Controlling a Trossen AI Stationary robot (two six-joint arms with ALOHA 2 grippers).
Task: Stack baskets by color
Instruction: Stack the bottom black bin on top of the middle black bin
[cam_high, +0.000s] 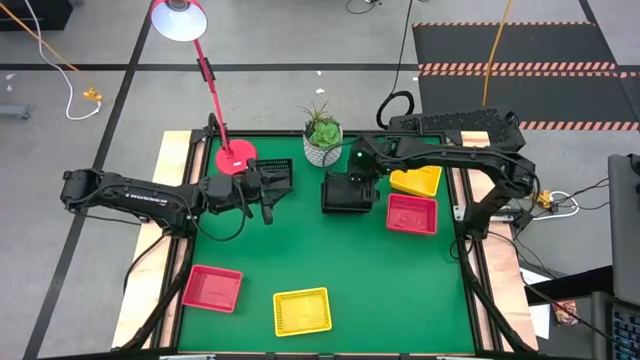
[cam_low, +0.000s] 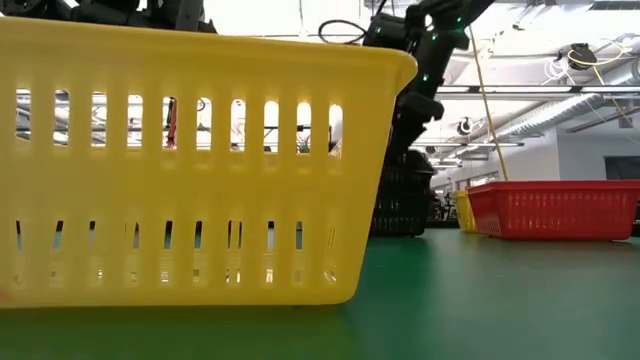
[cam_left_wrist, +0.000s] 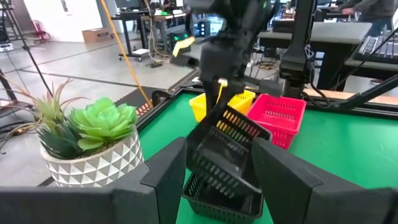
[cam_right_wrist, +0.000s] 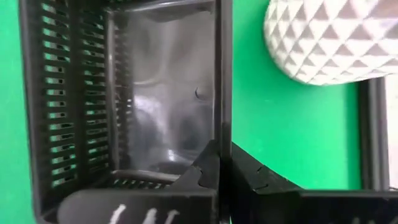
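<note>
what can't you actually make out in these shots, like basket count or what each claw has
- High view: whether the black baskets at centre are one or several; the right arm covers them.
- High view: the left claw is dark against a black basket, so contact is unclear.
- Low view: most of the table; the near yellow basket blocks it.
- Right wrist view: the right claw is shut on a black basket's wall, the rest cut off.

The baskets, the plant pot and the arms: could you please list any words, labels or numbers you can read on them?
None are legible.
Right gripper: pale scrawled marks on its body, not readable.
Black basket, yellow basket, plant pot: no lettering shows; the pot carries only a triangle pattern.
</note>
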